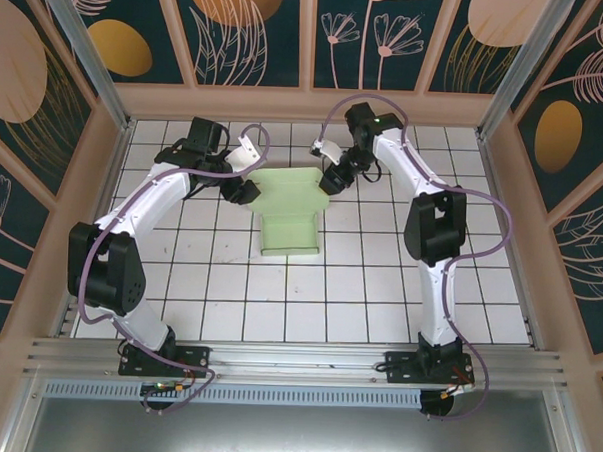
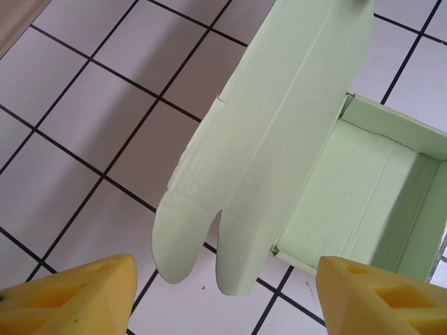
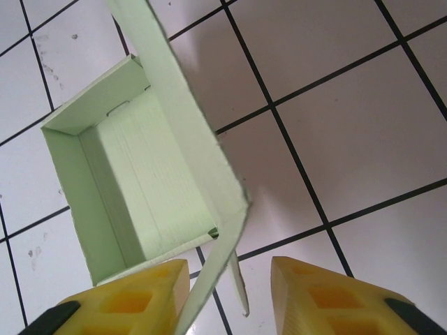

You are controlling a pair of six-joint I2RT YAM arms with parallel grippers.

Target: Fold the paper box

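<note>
White tiles with dark grout lines cover the table (image 1: 379, 289), and it sits boxed in by pale peach framing and deep teal wall panels (image 1: 390, 30) painted with gold discs and thin line-drawn leaves and flowers. Down at the bottom of the top view, a ridged metal rail (image 1: 296, 361) carries both arm bases, with grey sheet metal below it.

Centre stage, slightly above the middle of the top view, is the paper box (image 1: 289, 225), mint green. Its tray part lies flat on the tiles towards the bottom, and its wider lid flap spreads out towards the top.

Left gripper (image 1: 245, 192) is at the flap's left edge. From the left wrist camera, the box (image 2: 279, 125) runs from the top of the frame down to two rounded tabs, and the open tray shows at right. The left gripper (image 2: 223, 265) has its yellow fingers (image 2: 77, 296) spread wide in the two bottom corners, and neither touches the card.

Right gripper (image 1: 331, 179) is at the flap's right edge. On the right wrist camera, the box (image 3: 133, 181) shows its tray at left, with a raised flap slanting down the frame. The right gripper (image 3: 229, 265) has that flap's thin edge between its jaws. They stand apart, the card close against the left-hand finger (image 3: 140, 303) with clear space before the right-hand one (image 3: 321, 296).
</note>
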